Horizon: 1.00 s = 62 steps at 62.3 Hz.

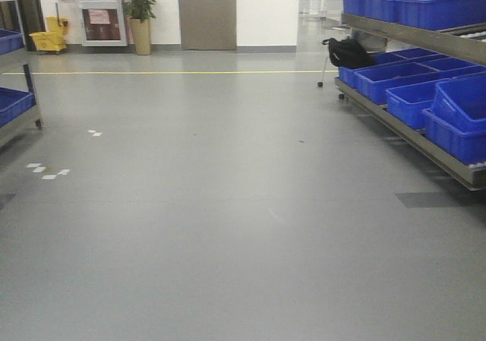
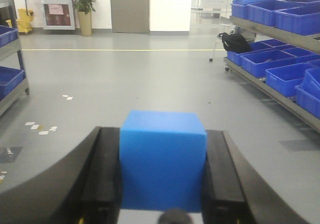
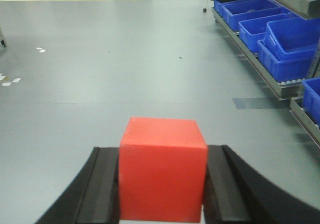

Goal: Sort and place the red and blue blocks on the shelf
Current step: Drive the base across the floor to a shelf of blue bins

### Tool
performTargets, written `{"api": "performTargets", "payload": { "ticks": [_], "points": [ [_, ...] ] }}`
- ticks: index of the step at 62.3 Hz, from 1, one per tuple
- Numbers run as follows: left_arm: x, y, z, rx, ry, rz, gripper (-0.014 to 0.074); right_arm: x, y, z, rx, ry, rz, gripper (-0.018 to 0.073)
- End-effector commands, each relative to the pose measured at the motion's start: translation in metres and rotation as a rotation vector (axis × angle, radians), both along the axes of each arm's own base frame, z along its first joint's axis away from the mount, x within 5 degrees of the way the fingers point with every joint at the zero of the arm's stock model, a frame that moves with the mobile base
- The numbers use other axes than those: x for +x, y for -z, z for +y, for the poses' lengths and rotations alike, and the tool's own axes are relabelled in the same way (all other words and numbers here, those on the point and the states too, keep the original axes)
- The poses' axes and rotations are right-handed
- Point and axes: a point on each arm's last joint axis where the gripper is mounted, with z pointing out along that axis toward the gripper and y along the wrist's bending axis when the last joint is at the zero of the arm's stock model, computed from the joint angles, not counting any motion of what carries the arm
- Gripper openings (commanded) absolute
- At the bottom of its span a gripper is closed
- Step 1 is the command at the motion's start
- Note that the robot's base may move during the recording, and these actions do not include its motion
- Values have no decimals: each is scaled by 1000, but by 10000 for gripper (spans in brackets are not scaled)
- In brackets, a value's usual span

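Shelf position governs the coming move. Shelf (image 3: 295, 2) stands ahead and to the right of both pincers, well apart from each. Its long axis runs forward and away along that side. Bins (image 3: 287, 49) fill its lower tier, and a stretch of roller track shows on the tier above.

Right pincer (image 3: 161, 156) is clamped on the red block (image 3: 161, 174). The block sits squarely between the fingers, touching both, with its top standing above them. Left pincer (image 2: 163, 149) is clamped on the blue block (image 2: 162, 171) in the same manner.

Neither block is on the shelf, and both are held over open floor.

Judgement: the right arm is the nearer to the shelf. Both pincers face along the shelf rather than at it, so each needs a turn to the right before placing. The blocks are cubes, so they impose no preferred axis.
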Motion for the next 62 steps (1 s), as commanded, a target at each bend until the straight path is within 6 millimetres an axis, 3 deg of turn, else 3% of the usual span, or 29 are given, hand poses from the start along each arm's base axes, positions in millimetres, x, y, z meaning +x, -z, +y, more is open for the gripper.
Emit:
{"api": "performTargets", "payload": {
  "ticks": [1,62],
  "points": [
    [0,-16,3,-23,-32,-89,123,1,-16,0,-8,1,-104,52],
    [0,-16,3,-23,-32,-89,123,1,-16,0,-8,1,-104,52]
  ]
}}
